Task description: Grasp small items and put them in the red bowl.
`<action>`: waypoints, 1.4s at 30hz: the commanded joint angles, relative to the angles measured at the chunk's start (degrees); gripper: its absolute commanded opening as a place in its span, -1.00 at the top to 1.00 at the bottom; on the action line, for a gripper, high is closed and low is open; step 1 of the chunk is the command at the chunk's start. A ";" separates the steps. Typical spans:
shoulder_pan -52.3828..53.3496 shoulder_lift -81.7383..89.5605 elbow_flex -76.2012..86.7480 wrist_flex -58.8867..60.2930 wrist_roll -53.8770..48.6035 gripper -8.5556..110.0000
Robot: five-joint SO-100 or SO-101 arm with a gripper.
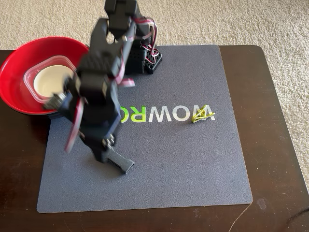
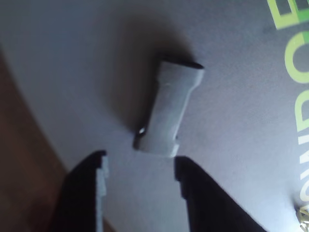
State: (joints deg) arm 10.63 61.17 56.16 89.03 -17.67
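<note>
Approach to the black bone-shaped piece (image 2: 170, 110), which lies on the grey mat (image 1: 193, 164) on the table (image 1: 270, 145). The tool (image 2: 140, 176) hangs spread and empty just short of it. Next, probably: advance to straddle it, then clench. The red bowl (image 1: 12, 72) already holds two items.

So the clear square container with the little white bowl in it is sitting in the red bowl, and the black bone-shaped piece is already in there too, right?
Not quite. The clear square plastic container holding the small white round bowl does sit in the large glossy red bowl, but the black bone-shaped piece is not in it. The fixed view shows it lying on the grey mat, and the wrist view shows it just ahead of the open fingers.
</note>
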 commanded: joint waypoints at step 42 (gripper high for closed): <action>23.38 60.29 36.21 1.67 38.50 0.86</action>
State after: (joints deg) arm 18.63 112.85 82.44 90.09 13.54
